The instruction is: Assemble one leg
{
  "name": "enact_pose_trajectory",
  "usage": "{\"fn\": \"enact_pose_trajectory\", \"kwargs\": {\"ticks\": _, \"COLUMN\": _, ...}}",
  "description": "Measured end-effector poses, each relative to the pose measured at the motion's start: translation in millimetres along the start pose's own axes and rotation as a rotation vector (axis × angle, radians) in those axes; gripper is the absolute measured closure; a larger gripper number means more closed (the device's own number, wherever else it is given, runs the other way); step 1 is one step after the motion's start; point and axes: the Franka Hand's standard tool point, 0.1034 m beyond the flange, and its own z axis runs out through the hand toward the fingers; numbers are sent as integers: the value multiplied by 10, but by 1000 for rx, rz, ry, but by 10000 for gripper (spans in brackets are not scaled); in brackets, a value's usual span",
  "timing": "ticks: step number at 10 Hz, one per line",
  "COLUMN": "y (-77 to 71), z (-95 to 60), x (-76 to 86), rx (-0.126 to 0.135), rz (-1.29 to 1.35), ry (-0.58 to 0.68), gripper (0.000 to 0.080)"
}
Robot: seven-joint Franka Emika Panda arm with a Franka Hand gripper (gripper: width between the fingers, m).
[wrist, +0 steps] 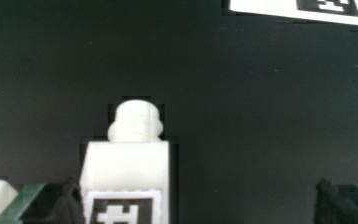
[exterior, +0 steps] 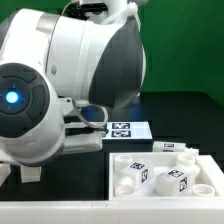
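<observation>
Gripper (wrist: 194, 206) open around the leg (wrist: 126, 165), as we see it
We find its fingers (wrist: 41, 205) spread wide, the leg lying flat between them on the dark counter (wrist: 247, 110), peg pointing away, well apart from the marker board (wrist: 311, 6); a white tray (exterior: 118, 155) lies just beside that board

In the wrist view, bare black table (wrist: 247, 90) lies open between the leg (wrist: 126, 165) and the marker board (wrist: 309, 8); we see nothing standing there. The gripper (wrist: 194, 205) has its fingers spread wide: the leg lies close to one finger, with clear room towards the other. In the exterior view, the arm (exterior: 60, 60) fills the exterior view's left and hides much of the table. The tray-like part (exterior: 118, 205) takes the near right, and tagged white pieces (exterior: 140, 175) crowd it with narrow gaps between.
</observation>
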Motion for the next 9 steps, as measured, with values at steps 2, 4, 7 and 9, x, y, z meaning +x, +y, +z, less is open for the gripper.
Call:
{"fn": "enact_pose_trajectory", "kwargs": {"ticks": 2, "y": 112, "z": 41, "x": 4, "rx": -3, "rz": 3, "ry": 3, "gripper": 151}}
{"fn": "enact_pose_trajectory", "kwargs": {"ticks": 4, "y": 154, "z": 102, "x": 78, "rx": -5, "rz": -8, "ry": 26, "gripper": 151}}
{"fn": "enact_pose_trajectory", "kwargs": {"ticks": 7, "y": 143, "z": 109, "x": 88, "rx": -7, "rz": -9, "ry": 25, "gripper": 151}}
{"fn": "enact_pose_trajectory", "kwargs": {"ticks": 9, "y": 136, "z": 116, "x": 119, "rx": -10, "rz": -12, "ry": 34, "gripper": 151}}
